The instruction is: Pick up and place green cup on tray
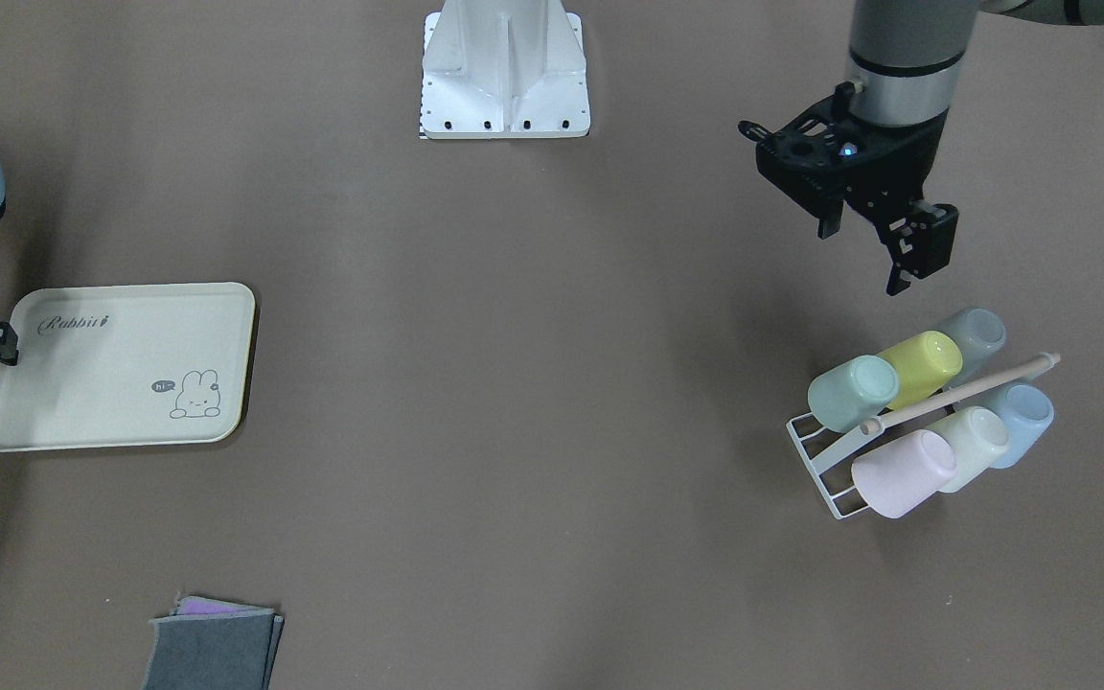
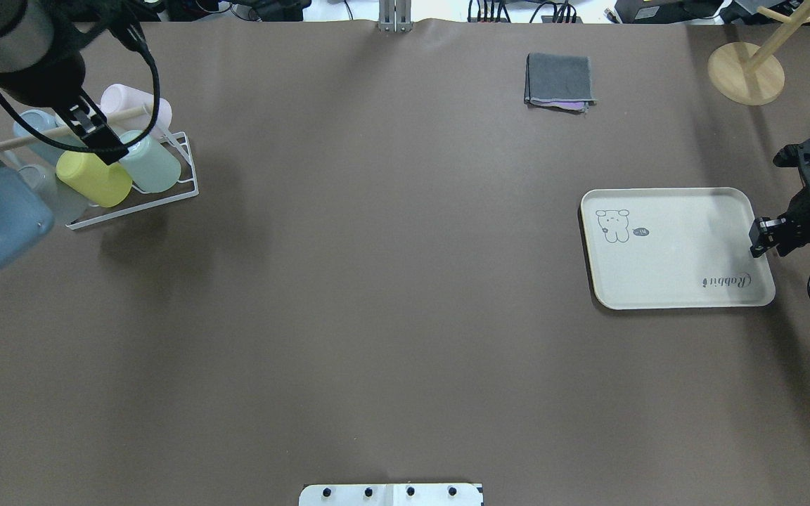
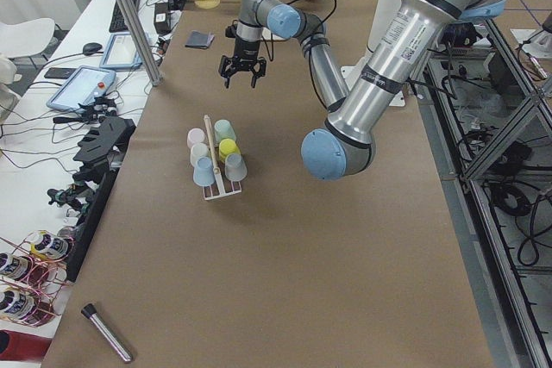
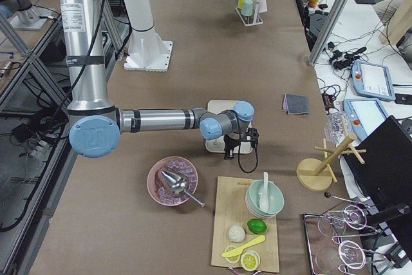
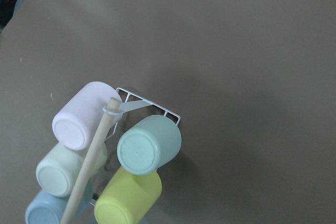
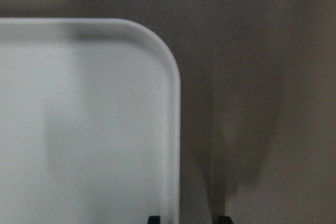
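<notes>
The green cup [image 1: 852, 393] is a mint tumbler standing upside down in a white wire rack [image 1: 813, 448] among other cups; it also shows in the overhead view [image 2: 153, 166] and the left wrist view [image 5: 149, 145]. My left gripper [image 1: 865, 254] is open and empty, hovering above and just robot-side of the rack. The cream tray [image 1: 121, 369] with the "Rabbit" script lies flat at the other end of the table [image 2: 679, 246]. My right gripper [image 2: 763, 237] is at the tray's short edge; its fingertips [image 6: 154, 219] stand apart on either side of the rim.
The rack also holds a yellow-green cup [image 1: 924, 366], pink, cream and blue cups, under a wooden rod [image 1: 954, 391]. A folded grey cloth [image 2: 560, 81] lies at the far side. A wooden stand [image 2: 746, 70] is at the far right corner. The robot base [image 1: 504, 72] is at the middle of the near long edge.
</notes>
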Robot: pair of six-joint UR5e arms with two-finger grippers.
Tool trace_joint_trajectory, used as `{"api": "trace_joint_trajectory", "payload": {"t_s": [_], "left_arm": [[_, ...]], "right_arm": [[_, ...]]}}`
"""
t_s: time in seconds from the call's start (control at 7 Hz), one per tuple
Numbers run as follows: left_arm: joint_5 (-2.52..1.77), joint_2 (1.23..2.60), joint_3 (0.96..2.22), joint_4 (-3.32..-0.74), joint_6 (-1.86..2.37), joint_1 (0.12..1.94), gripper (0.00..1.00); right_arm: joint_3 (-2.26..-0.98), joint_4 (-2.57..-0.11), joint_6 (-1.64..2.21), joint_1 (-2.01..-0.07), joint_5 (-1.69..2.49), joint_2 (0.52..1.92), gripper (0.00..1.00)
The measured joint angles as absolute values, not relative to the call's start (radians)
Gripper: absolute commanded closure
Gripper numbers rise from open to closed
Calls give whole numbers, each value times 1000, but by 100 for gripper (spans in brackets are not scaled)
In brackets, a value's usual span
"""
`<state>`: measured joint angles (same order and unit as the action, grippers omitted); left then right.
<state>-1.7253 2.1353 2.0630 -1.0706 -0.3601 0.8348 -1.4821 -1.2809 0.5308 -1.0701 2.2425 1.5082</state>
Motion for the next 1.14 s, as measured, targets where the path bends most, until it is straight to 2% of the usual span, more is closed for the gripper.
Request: {"api": "trace_joint_trajectory", "payload": {"t_s": [0.43, 0.71, 1.14], "left_arm": [[-1387, 2132, 2069, -1070, -560, 622, 2], [-1201, 2125, 2065, -1061, -674, 514, 2], [-957, 2077, 1985, -1061, -767, 399, 2]], "right_arm": [[-1479, -1281, 530, -1069, 2243, 1509, 81], [-1473, -1280, 529, -1069, 2243, 1508, 100], [-1477, -1277, 525, -1070, 2266, 1510, 100]]}}
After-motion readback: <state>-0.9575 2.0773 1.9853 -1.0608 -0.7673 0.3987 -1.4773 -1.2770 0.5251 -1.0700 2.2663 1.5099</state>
